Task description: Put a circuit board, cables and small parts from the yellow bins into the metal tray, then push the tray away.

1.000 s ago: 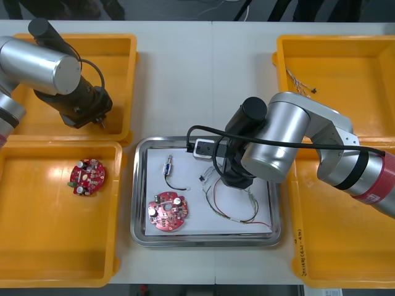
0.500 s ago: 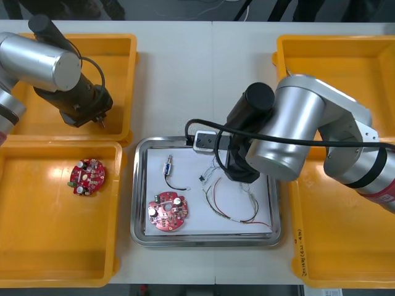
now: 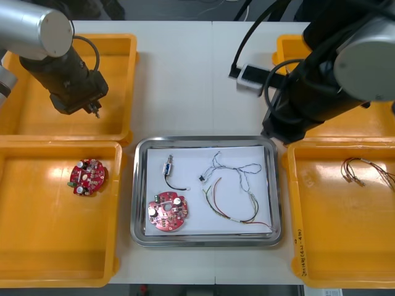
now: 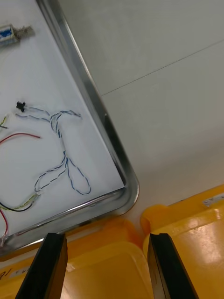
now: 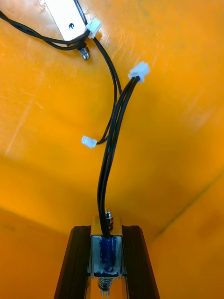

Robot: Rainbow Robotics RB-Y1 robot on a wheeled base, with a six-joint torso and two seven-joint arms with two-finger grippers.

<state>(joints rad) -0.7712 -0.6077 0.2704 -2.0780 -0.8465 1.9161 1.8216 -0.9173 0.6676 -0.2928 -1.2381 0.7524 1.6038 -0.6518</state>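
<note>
Nearest me, the metal tray (image 3: 139,191) looks pretty much loaded: a circuit board (image 3: 168,211), a small metal part (image 3: 168,166), a blue and white cable (image 3: 233,166) and a red and yellow cable (image 3: 237,214) all lie on its white inside. My right gripper (image 4: 109,239) hangs just off the tray's far right corner, over the gap between the two right-hand bins (image 4: 196,219), jaws wide with nothing in them. My worry there: if I start the push from this spot, a finger could catch the rim at the corner and spin the tray instead of sliding it, or clip a bin lip.

Farther out, my left gripper (image 5: 106,230) is over the far-left bin (image 3: 31,117), jaws narrow and clamped on a held part (image 5: 106,254), a little blue-sided metal thing. That's where it could really go wrong. Its black cable (image 5: 109,159) trails off toward a second part (image 5: 70,21) lying on the bin floor, and the two leads run right against each other. I can't tell if they're actually tangled. If they are, lifting drags the second part along, or the tug yanks mine out of my grip and it drops short of the tray
</note>
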